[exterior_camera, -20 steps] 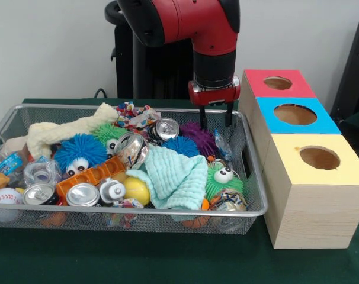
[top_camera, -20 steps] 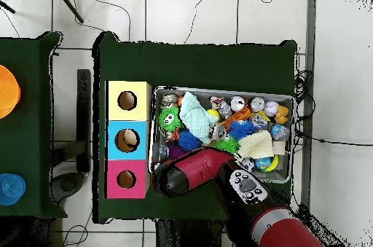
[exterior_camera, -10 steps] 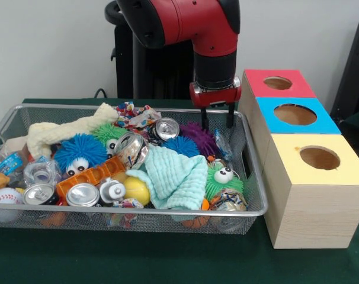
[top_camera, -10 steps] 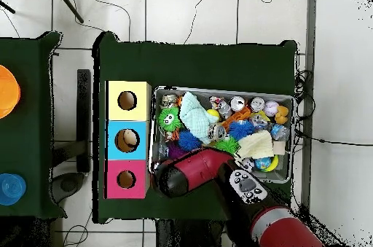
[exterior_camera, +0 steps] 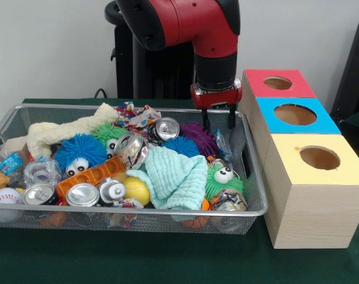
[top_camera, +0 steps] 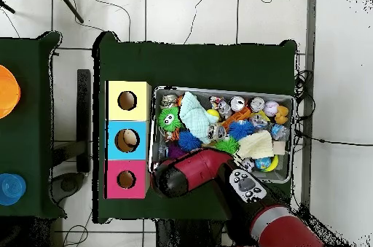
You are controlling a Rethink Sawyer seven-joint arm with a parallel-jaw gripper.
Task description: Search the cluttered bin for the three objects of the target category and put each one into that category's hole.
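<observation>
A wire mesh bin [exterior_camera: 253,177] is packed with clutter. It holds fuzzy balls in purple [exterior_camera: 198,137], blue with eyes [exterior_camera: 79,152] and green with eyes [exterior_camera: 223,179]. Crushed cans [exterior_camera: 166,128] [exterior_camera: 83,194], a mint cloth [exterior_camera: 173,174], a cream cloth [exterior_camera: 67,130], a yellow ball [exterior_camera: 136,190] and a baseball [exterior_camera: 6,198] lie among them. My gripper [exterior_camera: 218,121] hangs open and empty over the bin's far right corner, just right of the purple fuzzy ball. In the overhead view the red arm [top_camera: 197,171] hides the gripper.
Three wooden boxes with round holes stand in a row right of the bin: red [exterior_camera: 278,83], blue [exterior_camera: 295,114] and yellow [exterior_camera: 319,158]. From above they sit left of the bin [top_camera: 290,98], and something pale shows inside the blue box's hole [top_camera: 127,140].
The gripper has shifted slightly right and a little lower over the bin's far right corner. The bin's contents have not moved.
</observation>
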